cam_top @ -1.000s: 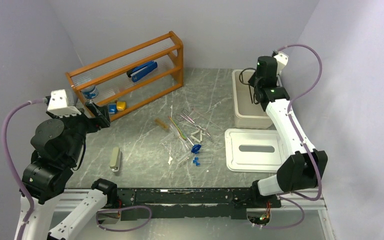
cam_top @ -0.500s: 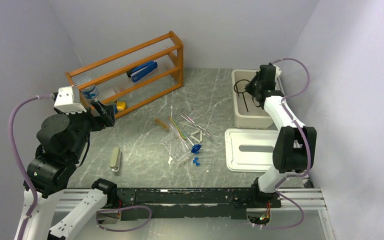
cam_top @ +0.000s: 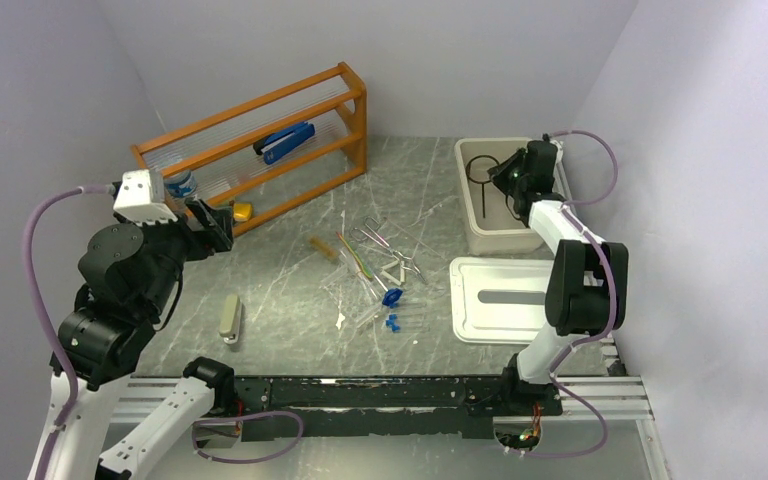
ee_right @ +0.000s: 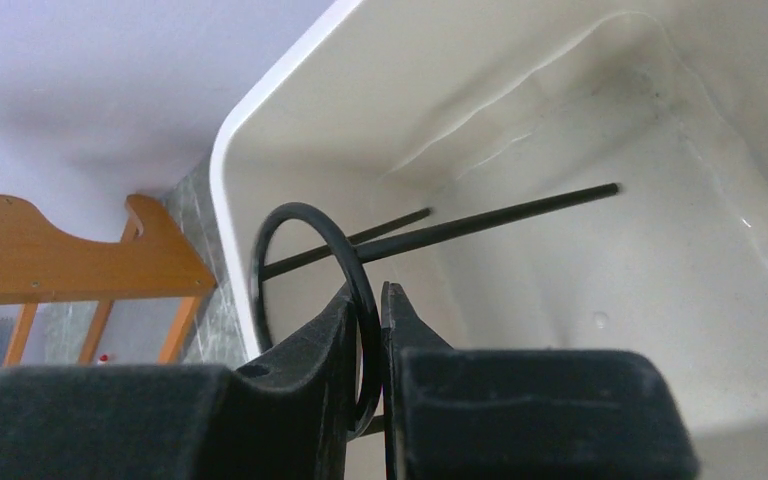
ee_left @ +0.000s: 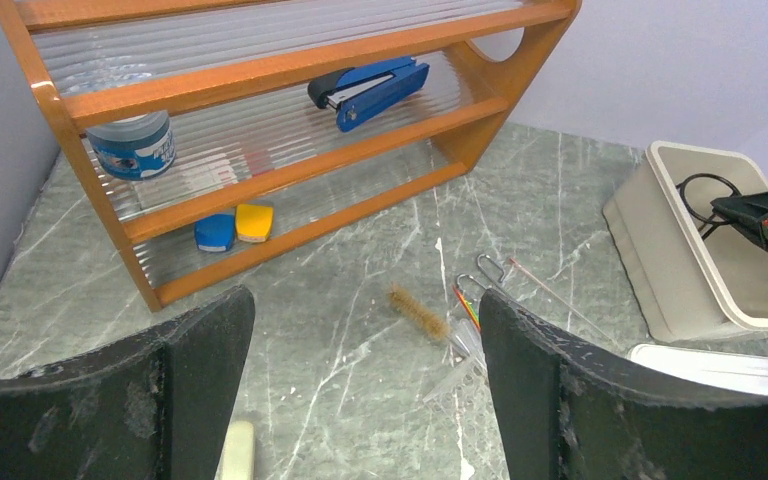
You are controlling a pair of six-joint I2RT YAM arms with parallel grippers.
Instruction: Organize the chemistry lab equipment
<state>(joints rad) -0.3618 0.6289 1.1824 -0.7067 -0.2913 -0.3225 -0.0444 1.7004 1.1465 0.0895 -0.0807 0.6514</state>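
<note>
White bin (cam_top: 500, 242) at the upper right has been entered by the right gripper (cam_top: 513, 180), lowered over the last second, so the black wire ring stand (ee_right: 500, 214) is judged nearly stowed. Its ring is pinched between the right jaws, rods reaching into the bin; the left gripper (ee_left: 360, 310) is held spread and empty at the left, small items (cam_top: 385, 262) left mid-frame.
</note>
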